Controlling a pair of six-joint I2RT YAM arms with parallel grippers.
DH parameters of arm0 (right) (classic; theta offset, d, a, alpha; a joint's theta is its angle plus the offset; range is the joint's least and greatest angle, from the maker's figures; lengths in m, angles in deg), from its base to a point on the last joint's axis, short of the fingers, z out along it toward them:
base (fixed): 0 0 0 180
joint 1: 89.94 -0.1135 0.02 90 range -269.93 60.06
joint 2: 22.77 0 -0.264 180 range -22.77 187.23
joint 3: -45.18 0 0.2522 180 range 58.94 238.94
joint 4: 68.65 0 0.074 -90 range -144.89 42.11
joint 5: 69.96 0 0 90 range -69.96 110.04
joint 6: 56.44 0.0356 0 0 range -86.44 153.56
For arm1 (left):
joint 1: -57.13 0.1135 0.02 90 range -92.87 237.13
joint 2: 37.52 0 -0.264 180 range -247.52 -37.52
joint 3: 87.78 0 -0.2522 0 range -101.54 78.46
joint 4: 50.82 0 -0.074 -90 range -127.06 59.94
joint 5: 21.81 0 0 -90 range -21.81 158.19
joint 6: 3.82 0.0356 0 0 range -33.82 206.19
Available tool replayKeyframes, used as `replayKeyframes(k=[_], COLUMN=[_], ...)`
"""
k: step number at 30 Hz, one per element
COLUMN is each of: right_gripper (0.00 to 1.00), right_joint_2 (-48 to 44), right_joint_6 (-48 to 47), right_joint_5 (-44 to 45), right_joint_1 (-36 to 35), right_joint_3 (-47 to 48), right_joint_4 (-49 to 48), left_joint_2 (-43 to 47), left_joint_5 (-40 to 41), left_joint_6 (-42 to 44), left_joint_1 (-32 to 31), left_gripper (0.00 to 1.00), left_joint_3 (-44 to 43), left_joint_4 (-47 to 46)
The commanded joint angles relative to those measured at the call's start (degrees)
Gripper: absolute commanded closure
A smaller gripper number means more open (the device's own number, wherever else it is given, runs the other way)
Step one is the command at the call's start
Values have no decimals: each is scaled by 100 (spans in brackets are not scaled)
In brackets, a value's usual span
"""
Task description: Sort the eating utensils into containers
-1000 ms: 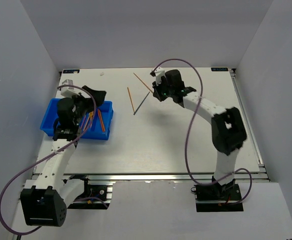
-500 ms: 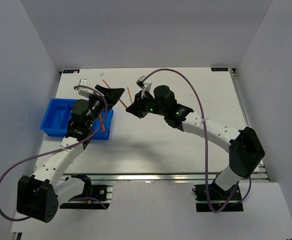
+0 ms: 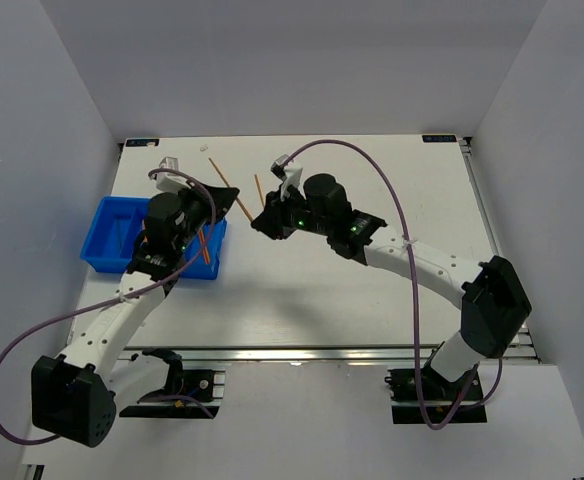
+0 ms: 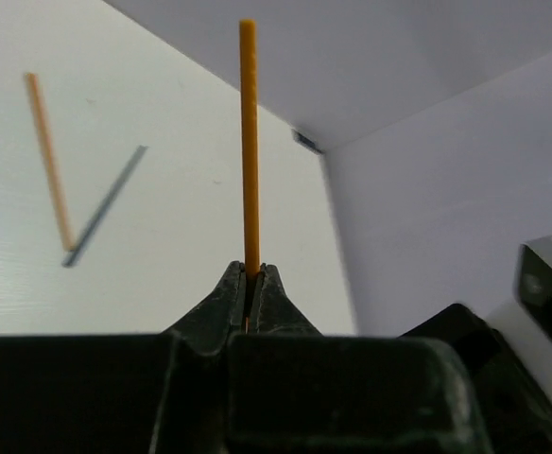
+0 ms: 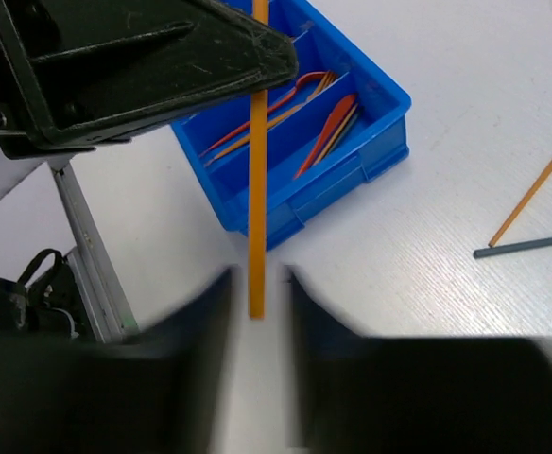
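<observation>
- The left gripper (image 4: 251,274) has its jaws pressed together around the middle of an orange stick (image 4: 249,142). Only part of the stick stands out beyond the tips; the rest runs on the other side of the jaws to the right gripper.
- The right gripper (image 5: 259,284) is at one end of the stick. Its jaws stand a little apart with the stick between them. The fingers are blurred, but a thin gap shows on each side, so I judge it is not gripping.
- This looks like a handover in mid-air, and the weight seems to be with the left gripper alone.
- A grip near the middle leaves stick jutting out on both sides of the jaws, which would let it be lowered lengthwise into a narrow slot.
- The blue bin (image 5: 352,175) lies beyond and below the right jaws, close under the left gripper's body.
- Orange and red utensils (image 5: 328,128) lie along two neighbouring compartments (image 5: 285,142), parallel to the dividers.
- The handover probably happens because the bin is on the left arm's side.
- Ahead and to the left of the left jaws, a loose orange stick (image 4: 47,161) and a dark stick (image 4: 106,203) lie on the white table (image 4: 191,218). Their near ends touch in a V, and neither is sorted yet.
- The next move likely calls for the right jaws to clear the stick without knocking it askew.
</observation>
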Motion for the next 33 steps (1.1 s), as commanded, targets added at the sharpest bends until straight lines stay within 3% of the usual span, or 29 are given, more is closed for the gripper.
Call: replayKeyframes(k=[1, 2, 3, 4, 6, 7, 9, 12, 18, 20, 24, 28, 33], right_gripper=[27, 11, 11, 11, 11, 11, 11, 11, 11, 11, 11, 11, 11], right_joint_2=[-314, -394, -473, -648, -851, -1069, -1281, -1677, -2082, -2231, -2582, -2741, -2750], right_joint_6=[-50, -24, 116, 178, 275, 293, 293, 197, 179, 231, 275, 205, 196], right_joint_5=[399, 565, 680, 724, 602, 541, 505, 461, 198, 136, 13, 65, 57], right_joint_1=[101, 172, 364, 470, 768, 840, 1006, 1139, 1218, 1218, 1218, 1209, 1209], right_joint_3=[52, -37, -116, -335, -634, -801, -1249, -1751, -2339, -2472, -2666, -2578, -2411], right_joint_4=[-29, 41, 128, 260, 279, 270, 278, 305, 446, 428, 437, 577, 543], left_joint_2=[-76, -164, -304, -653, -1050, -1252, -1798, -2291, -3212, -3459, -3864, -4417, -4375], left_joint_5=[965, 1326, 1712, 2543, 3251, 3846, 4254, 4695, 5591, 5951, 6655, 6612, 6682], left_joint_6=[1312, 1666, 2061, 2778, 3407, 3810, 4234, 4999, 6309, 6442, 6653, 6355, 6381], left_joint_1=[27, 79, 289, 439, 1069, 1317, 2035, 2460, 2532, 2532, 2567, 2611, 2611], left_gripper=[100, 100, 100, 100, 100, 100, 100, 100, 100, 100, 100, 100, 100], left_joint_3=[-705, -1221, -1513, -2038, -2411, -2534, -2737, -2755, -2711, -2746, -2264, -2508, -2140], left_joint_4=[1676, 2055, 2842, 3189, 3761, 3877, 3896, 3370, 1938, 1752, 367, 555, 222])
